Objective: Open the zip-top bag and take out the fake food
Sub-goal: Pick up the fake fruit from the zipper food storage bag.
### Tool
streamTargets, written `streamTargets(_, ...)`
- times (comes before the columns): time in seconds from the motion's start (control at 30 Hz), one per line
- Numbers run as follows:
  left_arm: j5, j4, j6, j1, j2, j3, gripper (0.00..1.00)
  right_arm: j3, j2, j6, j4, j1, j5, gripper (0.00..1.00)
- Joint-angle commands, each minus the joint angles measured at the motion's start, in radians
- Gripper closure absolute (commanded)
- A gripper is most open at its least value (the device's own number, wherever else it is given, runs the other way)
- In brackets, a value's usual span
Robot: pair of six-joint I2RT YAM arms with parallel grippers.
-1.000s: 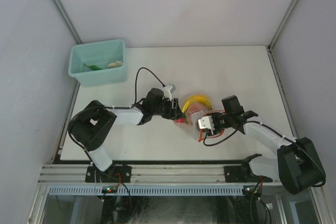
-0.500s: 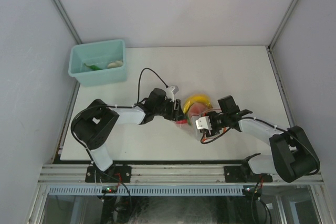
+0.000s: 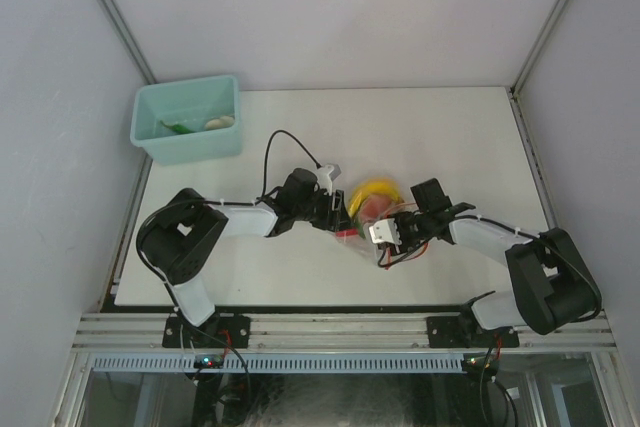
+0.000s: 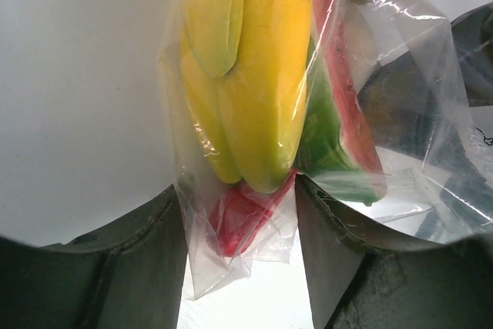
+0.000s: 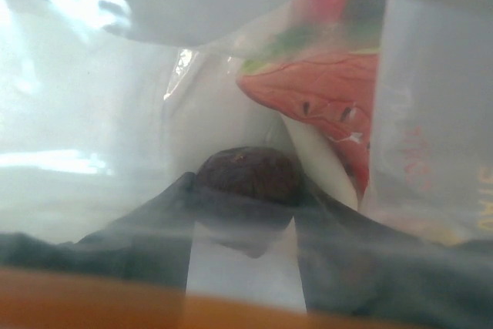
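The clear zip-top bag (image 3: 366, 211) lies mid-table with fake food inside. The left wrist view shows a yellow banana (image 4: 262, 75), a red piece (image 4: 239, 217) and a green piece (image 4: 323, 144) through the plastic. My left gripper (image 4: 239, 190) (image 3: 343, 215) is shut on the bag's closed end, plastic touching both fingers. My right gripper (image 5: 245, 182) (image 3: 383, 228) reaches in from the other end, past the orange zip strip (image 5: 231, 306). Its fingertips are shut on a dark brown round piece (image 5: 246, 169). A red slice (image 5: 331, 94) lies just beyond.
A teal bin (image 3: 190, 147) stands at the table's back left corner with a green piece (image 3: 180, 128) and a whitish piece (image 3: 218, 122) in it. Grey walls close in the table on three sides.
My right arm has stretched leftward, pushing its gripper further into the bag. The left gripper has shifted slightly toward the bag and kept its hold.
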Motion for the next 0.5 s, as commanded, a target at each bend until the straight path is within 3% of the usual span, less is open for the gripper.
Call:
streamTargets(0.0, -0.028, 0.005, 0.006, -0.009, -0.005, 0.042, 0.41, 0.060, -0.040, 0.017, -0.139, -0.027, -0.036, 0.91)
streamTargets(0.23, -0.079, -0.001, -0.001, -0.006, -0.019, 0.026, 0.41, 0.085, -0.176, -0.013, -0.325, -0.093, -0.204, 0.99)
streamTargets(0.47, -0.107, 0.005, -0.015, -0.004, -0.040, 0.009, 0.41, 0.078, -0.296, -0.121, -0.508, -0.185, -0.324, 1.00)
